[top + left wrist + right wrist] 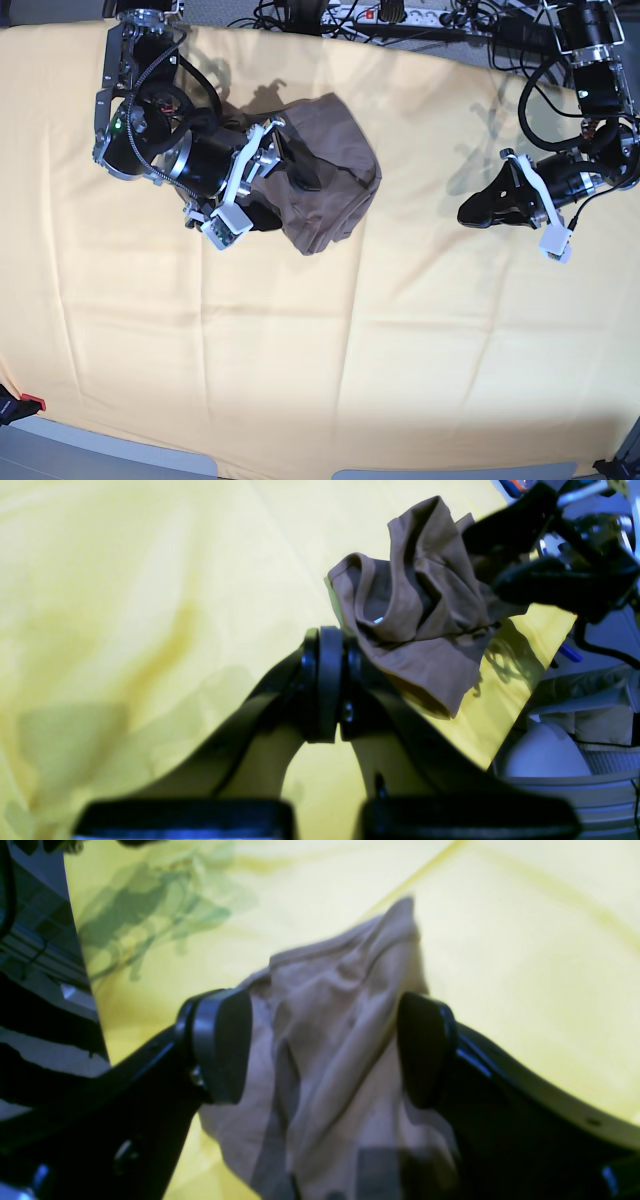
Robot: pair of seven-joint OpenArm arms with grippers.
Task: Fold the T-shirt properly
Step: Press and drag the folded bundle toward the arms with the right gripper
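The taupe-brown T-shirt [335,175] lies crumpled in a heap on the pale yellow cloth [300,350], at the upper left of the base view. My right gripper [290,158] is open and is held well above the shirt's middle. In the right wrist view its two fingers [222,1045] stand wide apart with bunched shirt fabric [330,1040] showing beyond them. My left gripper [466,213] is shut and empty, held well above the cloth, well to the right of the shirt. In the left wrist view its shut fingertips [327,680] point toward the shirt [425,615].
The yellow cloth covers the whole table, with soft creases. Cables and a power strip [400,15] lie along the far edge. The table's near edge [280,470] shows at the bottom of the base view. Grey clutter [575,730] lies beyond the cloth's edge.
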